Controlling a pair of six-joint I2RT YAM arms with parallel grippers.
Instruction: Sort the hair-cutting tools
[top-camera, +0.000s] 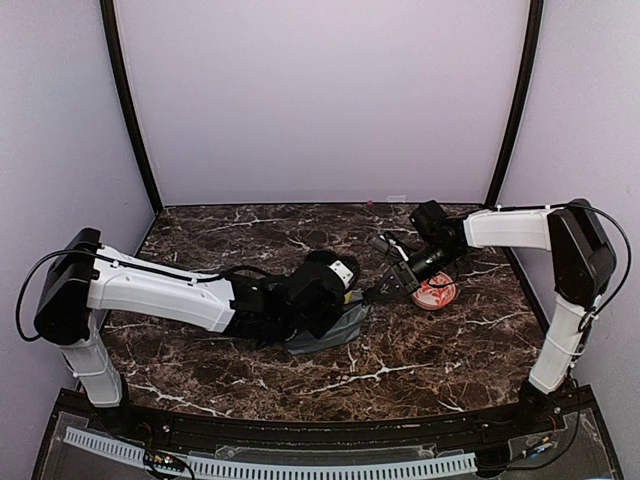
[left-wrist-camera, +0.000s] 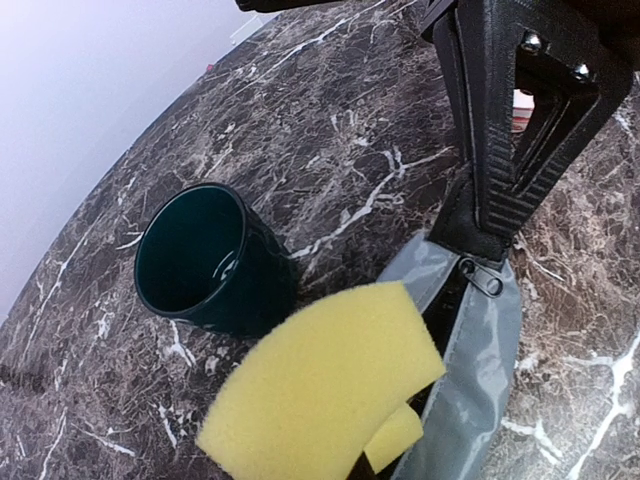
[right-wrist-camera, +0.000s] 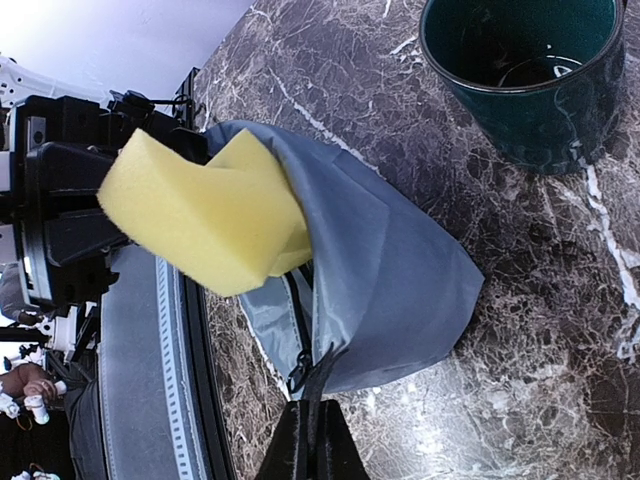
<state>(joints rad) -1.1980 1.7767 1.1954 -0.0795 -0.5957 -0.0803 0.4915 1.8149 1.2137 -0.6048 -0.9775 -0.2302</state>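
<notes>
None of the hair-cutting tools show in any view: the scissors, comb and clipper are hidden or out of view. A grey zip pouch (top-camera: 325, 338) lies between my grippers, its zip partly open. My left gripper (left-wrist-camera: 415, 395) is shut on a yellow foam sponge at the pouch's (left-wrist-camera: 470, 380) opening. My right gripper (right-wrist-camera: 310, 430) is shut on the black tab at the zip's end, beside the zip pull (right-wrist-camera: 300, 375). In the top view it (top-camera: 378, 293) meets the pouch's right tip.
A dark green cup (left-wrist-camera: 200, 260) stands upright just beyond the pouch and also shows in the right wrist view (right-wrist-camera: 520, 80). A red-and-white patterned plate (top-camera: 436, 293) lies under my right arm. The table is dark marble between lilac walls.
</notes>
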